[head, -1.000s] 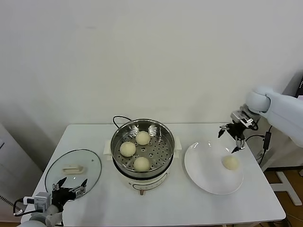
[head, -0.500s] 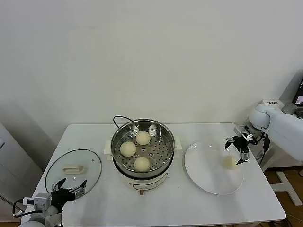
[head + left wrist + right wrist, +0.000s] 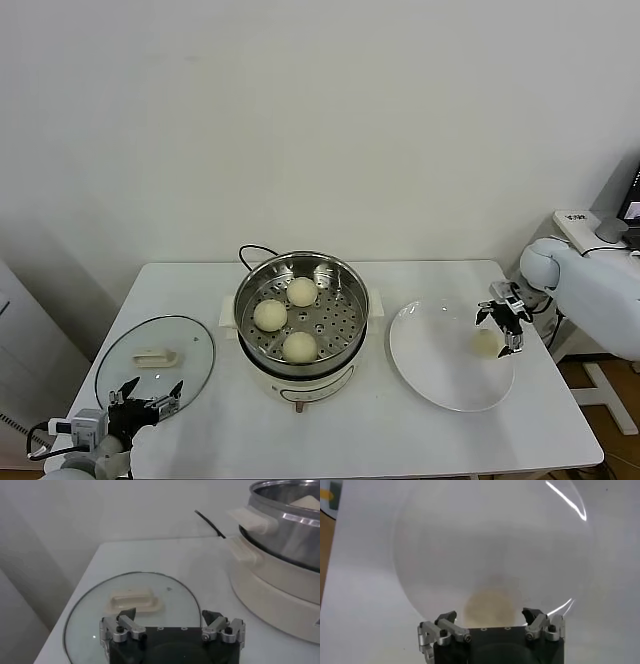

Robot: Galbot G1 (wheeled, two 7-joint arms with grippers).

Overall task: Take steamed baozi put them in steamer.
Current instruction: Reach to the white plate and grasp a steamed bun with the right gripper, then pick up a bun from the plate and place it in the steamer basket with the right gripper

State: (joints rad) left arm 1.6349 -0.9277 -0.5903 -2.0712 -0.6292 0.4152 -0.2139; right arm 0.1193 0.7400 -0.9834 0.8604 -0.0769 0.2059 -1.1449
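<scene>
The steamer (image 3: 345,292) stands mid-table with three steamed baozi (image 3: 301,291) (image 3: 270,314) (image 3: 299,346) on its perforated tray. A fourth baozi (image 3: 486,344) lies on the white plate (image 3: 440,365) to the right. My right gripper (image 3: 501,326) is open, low over that baozi. In the right wrist view the baozi (image 3: 489,606) sits just ahead of the right gripper (image 3: 490,616), in line with the gap between the spread fingers, untouched. My left gripper (image 3: 148,395) rests open at the front left by the glass lid (image 3: 155,355).
The left wrist view shows the left gripper (image 3: 170,617) over the lid's near edge, with the steamer's base (image 3: 280,590) beyond. A black cord (image 3: 252,250) runs behind the steamer. The plate lies near the table's right edge (image 3: 570,400).
My right gripper has come down and forward from above the plate's far rim to the baozi on the plate, staying open. The left arm has not moved.
</scene>
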